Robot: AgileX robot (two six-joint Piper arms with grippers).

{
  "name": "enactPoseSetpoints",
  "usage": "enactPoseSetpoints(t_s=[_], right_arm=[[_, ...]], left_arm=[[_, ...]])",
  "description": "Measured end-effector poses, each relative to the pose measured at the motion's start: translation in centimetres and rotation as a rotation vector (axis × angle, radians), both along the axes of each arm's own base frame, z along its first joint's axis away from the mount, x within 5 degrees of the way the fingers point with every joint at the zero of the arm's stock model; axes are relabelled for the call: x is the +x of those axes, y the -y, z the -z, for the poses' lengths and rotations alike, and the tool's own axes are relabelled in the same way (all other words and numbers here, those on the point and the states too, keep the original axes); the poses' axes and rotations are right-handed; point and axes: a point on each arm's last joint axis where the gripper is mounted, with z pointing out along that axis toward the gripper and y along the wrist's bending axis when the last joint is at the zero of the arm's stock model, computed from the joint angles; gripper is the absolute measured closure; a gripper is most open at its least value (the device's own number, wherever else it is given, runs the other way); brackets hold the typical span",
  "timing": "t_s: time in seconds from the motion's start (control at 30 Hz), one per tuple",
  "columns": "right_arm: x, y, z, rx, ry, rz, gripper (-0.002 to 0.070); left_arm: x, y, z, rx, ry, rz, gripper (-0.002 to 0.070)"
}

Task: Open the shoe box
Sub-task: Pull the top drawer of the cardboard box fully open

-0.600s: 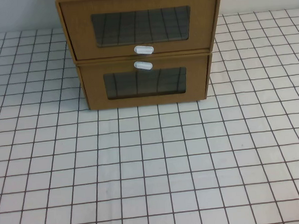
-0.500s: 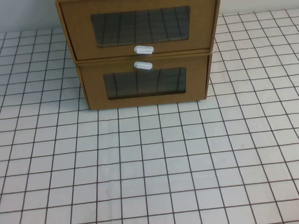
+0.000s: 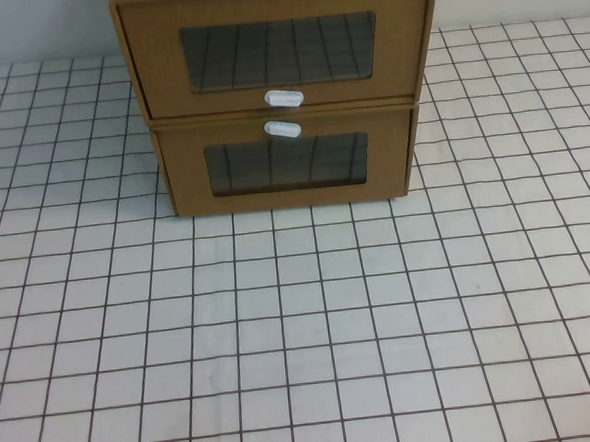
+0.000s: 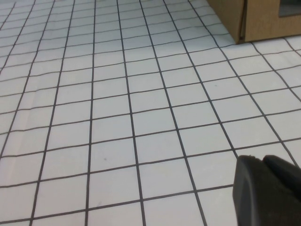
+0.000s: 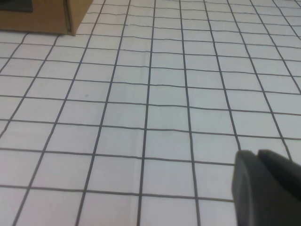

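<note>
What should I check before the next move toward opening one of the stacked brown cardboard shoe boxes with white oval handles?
1. Stack steady, with the upper brown cardboard shoe box squarely on the lower brown cardboard shoe box, both fronts closed: ok.
2. View of the upper white oval handle and lower white oval handle, nothing covering them: ok.
3. Reach of the left gripper to a handle: not ok; it hangs over the white gridded tablecloth, apart from the boxes.
4. Readiness of the right gripper to grasp: not ok; it is shut, over the cloth, apart from the boxes.
5. Which box is meant: cannot tell.
</note>
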Motion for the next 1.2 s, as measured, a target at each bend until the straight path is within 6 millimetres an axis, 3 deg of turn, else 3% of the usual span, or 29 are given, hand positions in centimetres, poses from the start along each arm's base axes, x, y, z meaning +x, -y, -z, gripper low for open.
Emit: enactPoseSetpoints(t_s=[0.6, 0.93, 1.2], right_arm=[[0.0, 0.0, 0.0, 0.0, 0.0, 0.0, 0.0689], [0.0, 0.0, 0.0, 0.0, 0.0, 0.0, 0.0689], [0.0, 0.0, 0.0, 0.0, 0.0, 0.0, 0.0689]], left_arm=[[0.0, 0.1, -0.2, -0.02, 0.016, 0.002, 0.068], [0.3, 0.8, -2.2, -0.584, 0.165, -0.024, 0.068], [0.3, 0.8, -2.5, -0.67, 0.185, -0.033, 0.068]])
